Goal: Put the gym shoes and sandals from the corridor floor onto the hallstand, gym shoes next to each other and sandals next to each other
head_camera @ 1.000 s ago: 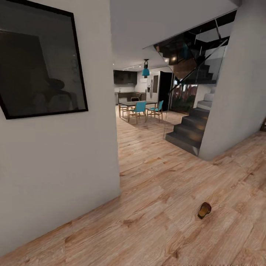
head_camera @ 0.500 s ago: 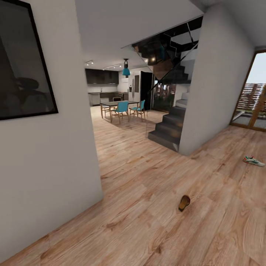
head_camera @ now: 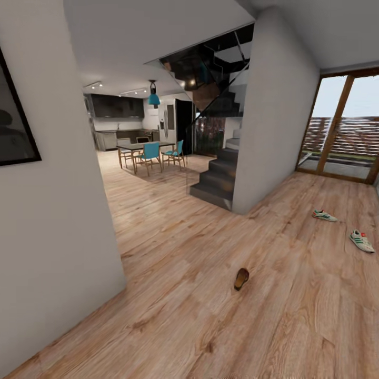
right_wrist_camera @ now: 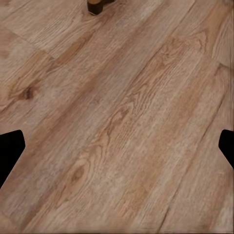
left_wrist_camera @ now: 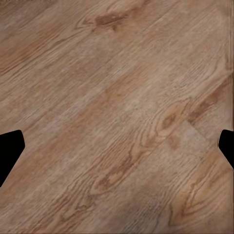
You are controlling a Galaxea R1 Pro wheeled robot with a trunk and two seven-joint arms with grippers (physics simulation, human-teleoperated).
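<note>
Your left gripper (left_wrist_camera: pixel 117 148): dark fingertips spread wide apart, nothing between them, bare corridor floor (left_wrist_camera: pixel 117 97) beneath. Your right gripper (right_wrist_camera: pixel 117 148): likewise spread and empty, a brown sandal (right_wrist_camera: pixel 99 5) lying ahead of it. From the head view, that sandal (head_camera: pixel 241 278) sits mid-floor. Two gym shoes (head_camera: pixel 323 215) (head_camera: pixel 362 240) lie apart from each other toward the glass door (head_camera: pixel 342 126), right of the stairs (head_camera: pixel 216 179).

A home: plank-floored corridor, staircase (head_camera: pixel 218 176), and dining table (head_camera: pixel 143 150) before a kitchen.
</note>
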